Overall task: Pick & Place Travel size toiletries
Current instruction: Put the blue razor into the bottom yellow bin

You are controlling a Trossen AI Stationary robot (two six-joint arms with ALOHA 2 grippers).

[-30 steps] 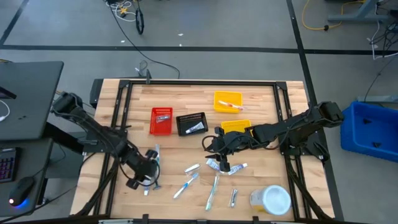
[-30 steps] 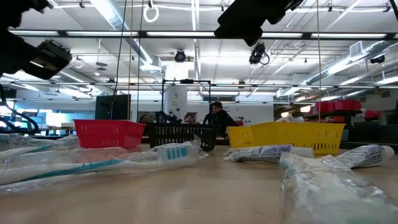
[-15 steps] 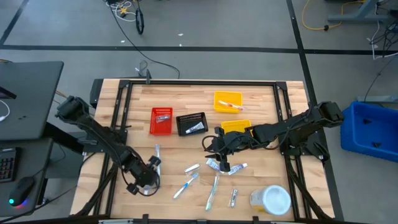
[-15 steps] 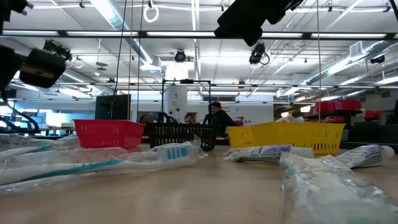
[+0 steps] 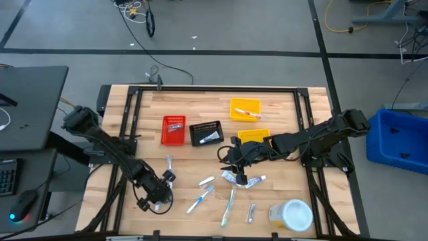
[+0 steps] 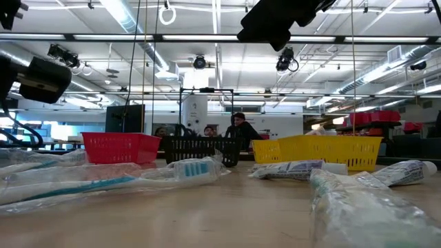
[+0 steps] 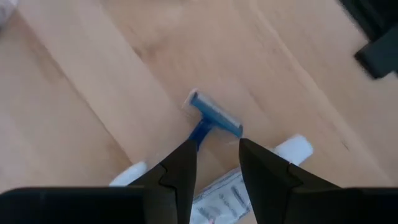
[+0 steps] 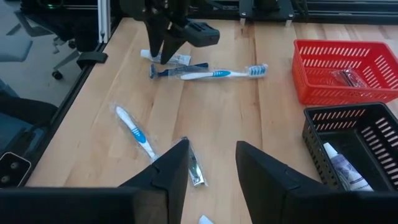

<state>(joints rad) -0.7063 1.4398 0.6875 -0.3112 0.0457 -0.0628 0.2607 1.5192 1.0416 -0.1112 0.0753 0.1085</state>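
The left gripper [image 7: 214,163] hangs low over the table's near-left part, about seven o'clock from the table centre in the high view, its two dark fingers [image 7: 180,177] parted with a gap between them and grasping nothing; straddled in that gap, just ahead of the tips, lies a blue razor [image 7: 211,118] flat on the wood, head pointing away from the gripper, with a white-capped printed tube [image 7: 292,149] and the white end of a toothbrush beside it under the fingers. From the right wrist view the same gripper stands over the razor [image 8: 168,71] next to a wrapped blue-and-white toothbrush [image 8: 217,73]. The right gripper [image 8: 211,171] is held above the middle of the table, fingers apart and empty, near a second wrapped toothbrush [image 8: 134,130] and a slim silvery item [image 8: 194,168]. More toiletries lie scattered at five to six o'clock from centre: small tubes [image 5: 241,178] and toothbrushes [image 5: 200,198]. Toward twelve o'clock stand a red bin [image 5: 173,130], a black bin [image 5: 206,132] holding a tube, and two yellow bins [image 5: 245,109]. A yellowish jar with white lid [image 5: 292,215] sits at the near-right
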